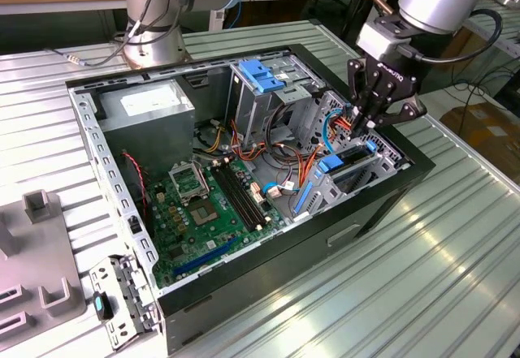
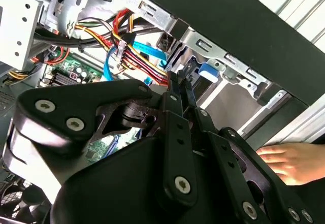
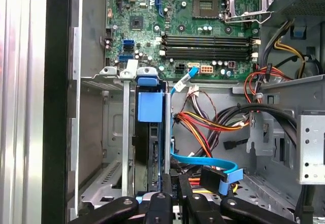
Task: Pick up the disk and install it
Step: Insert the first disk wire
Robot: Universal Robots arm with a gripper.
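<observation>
At the right-hand end of the open PC case in the exterior view, the disk (image 1: 355, 161) sits on edge in the drive bay, its blue plastic rail poking up just under the gripper (image 1: 365, 128). In the first wrist view the same disk (image 3: 151, 132) stands slotted between the bay's metal walls, blue rail tab on the end facing the motherboard, dark body running back toward the camera. The gripper (image 3: 172, 183) has its black fingers drawn close together right at the disk's near end, with nothing seen between the fingers, though their tips are partly hidden by the linkage. In the second wrist view the fingers (image 2: 179, 94) come together to a narrow point beside a blue tab in the bay.

Just beside the disk, a blue SATA cable (image 3: 203, 160) loops across the lower middle of the first wrist view, with a bundle of red, yellow and orange power wires (image 3: 203, 122) above it. The motherboard (image 1: 203, 204) covers part of the case floor, with an empty CPU socket (image 1: 188, 181) and black RAM slots. A drive cage with a blue handle (image 1: 264, 78) stands near the top centre of the exterior view, and the grey power supply (image 1: 150, 106) sits in the upper left corner of the case. Someone's hand (image 2: 287, 160) is outside the case at the lower right of the second wrist view.
</observation>
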